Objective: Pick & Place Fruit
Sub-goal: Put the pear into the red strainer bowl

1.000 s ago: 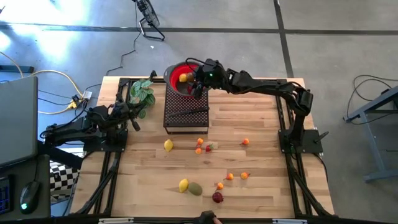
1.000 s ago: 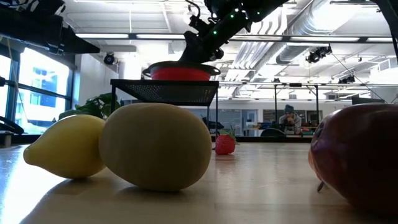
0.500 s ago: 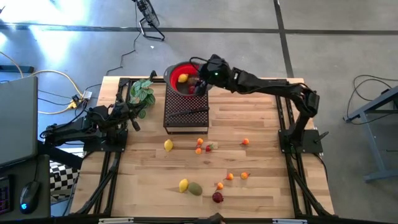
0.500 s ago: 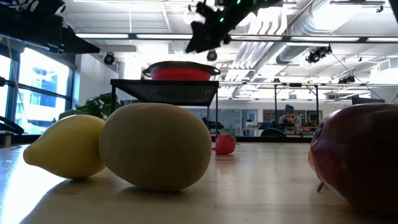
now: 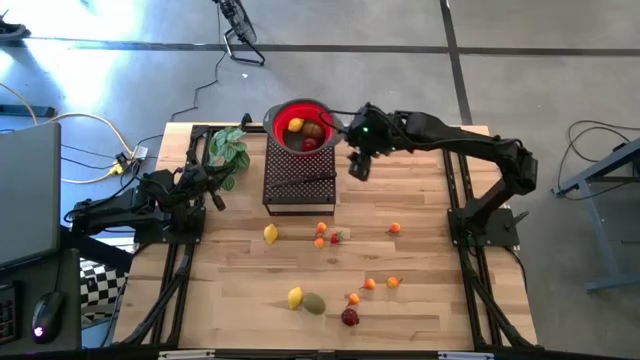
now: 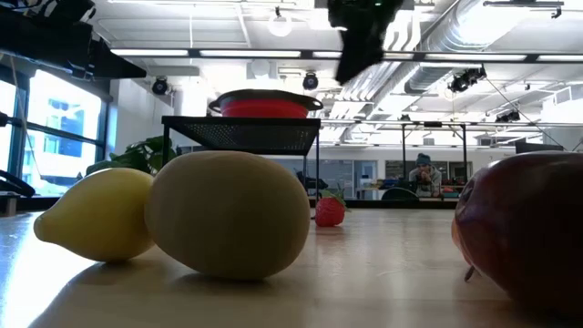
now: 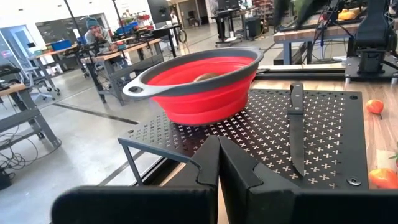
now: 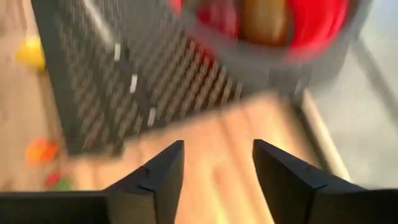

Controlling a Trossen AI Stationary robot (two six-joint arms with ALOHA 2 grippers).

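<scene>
The red bowl [image 5: 283, 112] sits on a black perforated rack [image 5: 300, 185]. It holds a yellow lemon [image 5: 295, 125], a brown kiwi [image 5: 313, 129] and a dark red fruit [image 5: 308, 143]. My right gripper [image 5: 358, 166] hangs open and empty in the air to the right of the bowl; it shows in the right wrist view [image 8: 217, 168] and in the low view [image 6: 360, 41]. On the table lie two lemons [image 5: 270, 233] [image 5: 295, 297], an olive-green fruit [image 5: 314, 303], a dark red fruit [image 5: 349, 317], a strawberry [image 5: 337, 237] and several small orange fruits [image 5: 395, 228]. My left gripper [image 7: 217, 162] waits shut left of the rack.
A black-handled knife [image 7: 295, 124] lies on the rack beside the bowl [image 7: 199, 81]. A green leafy plant [image 5: 228, 150] stands at the far left of the table. Bare wood [image 5: 400, 190] lies under and to the right of my right gripper.
My right gripper has moved from over the red bowl and swung toward the table's right edge and a little nearer. It now hangs beside the rack. With it gone, the kiwi and the dark red fruit in the bowl show beside the lemon.
</scene>
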